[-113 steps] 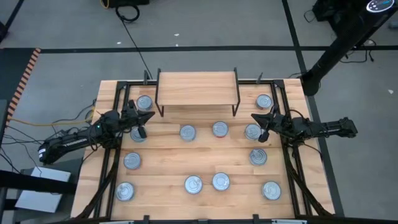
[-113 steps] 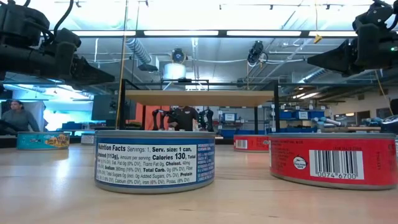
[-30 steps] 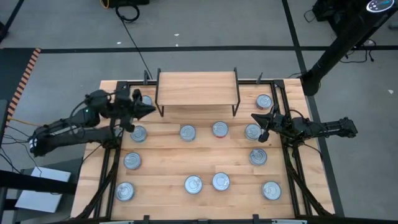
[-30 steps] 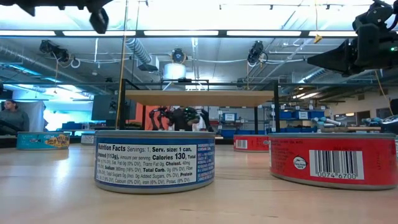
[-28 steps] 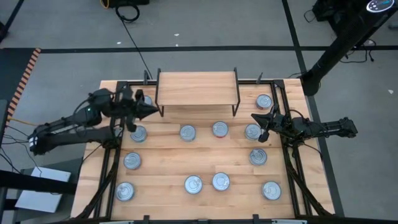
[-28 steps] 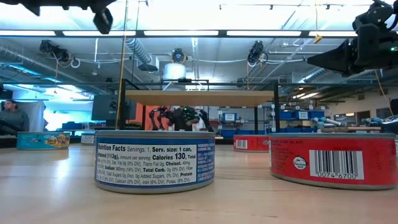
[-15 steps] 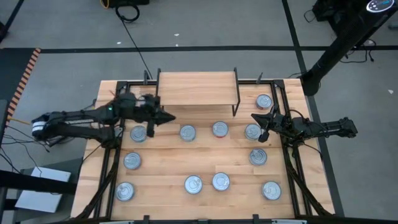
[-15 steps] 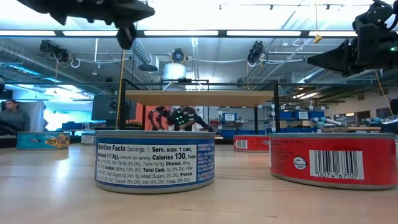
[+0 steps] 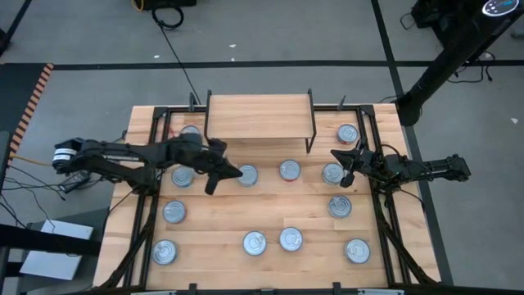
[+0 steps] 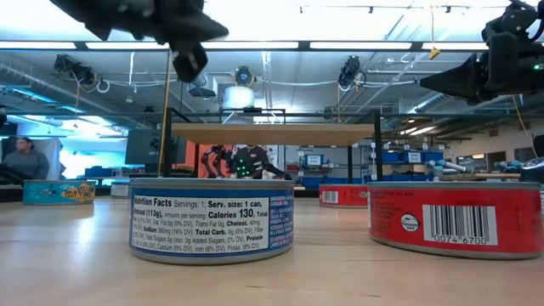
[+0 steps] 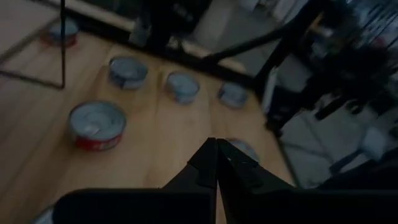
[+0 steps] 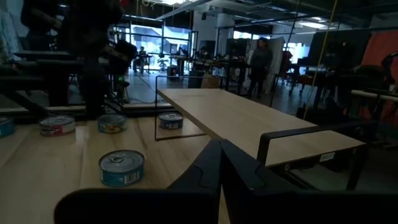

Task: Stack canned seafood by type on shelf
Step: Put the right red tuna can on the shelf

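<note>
twelve squat silver-topped tins [image 9: 255, 242] lie scattered on the table [image 9: 214, 213], none on the shelf [image 9: 259, 115] at its far edge. left gripper [image 9: 237, 174], jaws pressed together, hovers beside one tin; right gripper [image 9: 335, 153], likewise closed, waits near the right edge.

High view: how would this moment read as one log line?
left gripper: shut, empty, above can | right gripper: shut, empty, waiting by can | shelf: no cans on top
</note>
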You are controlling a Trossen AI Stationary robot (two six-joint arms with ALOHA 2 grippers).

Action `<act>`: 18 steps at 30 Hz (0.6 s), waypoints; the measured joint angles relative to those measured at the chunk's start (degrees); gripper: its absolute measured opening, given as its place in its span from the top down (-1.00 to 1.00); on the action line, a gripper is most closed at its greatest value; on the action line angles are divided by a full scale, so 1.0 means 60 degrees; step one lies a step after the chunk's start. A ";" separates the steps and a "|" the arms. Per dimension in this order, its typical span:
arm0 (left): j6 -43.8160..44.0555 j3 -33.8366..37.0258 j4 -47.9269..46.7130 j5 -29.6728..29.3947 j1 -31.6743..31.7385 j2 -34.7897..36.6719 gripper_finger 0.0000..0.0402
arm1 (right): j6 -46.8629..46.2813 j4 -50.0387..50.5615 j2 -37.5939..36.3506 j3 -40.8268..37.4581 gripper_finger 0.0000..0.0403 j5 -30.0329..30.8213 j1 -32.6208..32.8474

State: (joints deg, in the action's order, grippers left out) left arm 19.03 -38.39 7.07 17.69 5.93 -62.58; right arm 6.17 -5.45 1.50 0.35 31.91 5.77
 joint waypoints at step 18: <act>0.0546 -0.1412 0.1040 -0.1799 -0.1377 -0.3167 0.94 | 0.0000 -0.0003 0.0000 0.0001 0.91 -0.0002 -0.0002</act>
State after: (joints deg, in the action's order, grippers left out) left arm 22.31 -46.86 13.32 6.90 -2.33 -81.58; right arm 6.17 -5.47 1.50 0.35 31.90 5.76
